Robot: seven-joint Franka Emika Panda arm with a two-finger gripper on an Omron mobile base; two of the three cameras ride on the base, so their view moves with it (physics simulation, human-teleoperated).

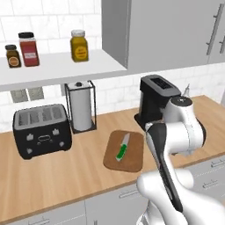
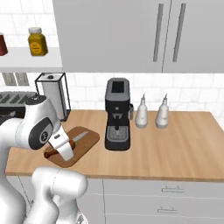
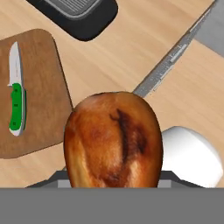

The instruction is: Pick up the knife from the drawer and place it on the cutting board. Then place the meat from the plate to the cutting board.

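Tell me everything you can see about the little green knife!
The knife is small, with a bright green handle that has small dark spots along it and a short, shiny silver blade that comes to a point. It lies flat on the brown wooden cutting board, near the middle, with the blade pointing toward the back wall and the handle toward the counter's front edge. Only the board touches it. The hand view shows it too.

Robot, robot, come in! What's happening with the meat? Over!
Gripper shut on meat, carried above the counter. Knife already on the board. Board's free half open, nothing in the way.
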